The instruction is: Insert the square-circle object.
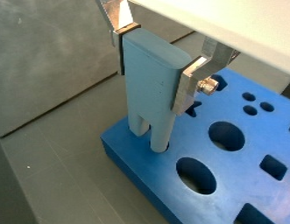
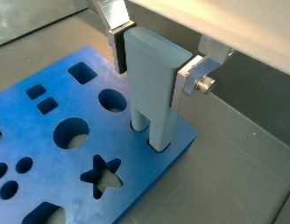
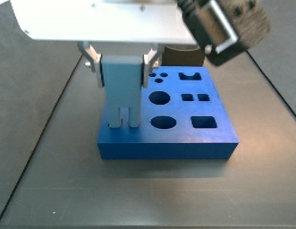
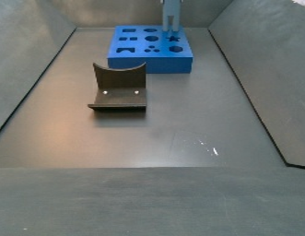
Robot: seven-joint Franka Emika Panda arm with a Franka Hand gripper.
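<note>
The square-circle object [image 1: 152,79] is a pale blue-grey block with two prongs. It stands upright with its prongs in the blue board [image 1: 229,171] near a corner; it also shows in the other wrist view [image 2: 151,83] and in both side views [image 3: 122,89] [image 4: 172,17]. My gripper [image 1: 154,63] is shut on the object's upper part, one silver finger [image 1: 195,80] on each side. In a side view the gripper [image 3: 119,64] hangs over the board's near left part [image 3: 162,143]. How deep the prongs sit is hidden.
The blue board [image 2: 65,140] has several cut-outs: round, square, star-shaped. The dark fixture [image 4: 118,89] stands on the grey floor in front of the board [image 4: 148,57]. Grey walls enclose the floor.
</note>
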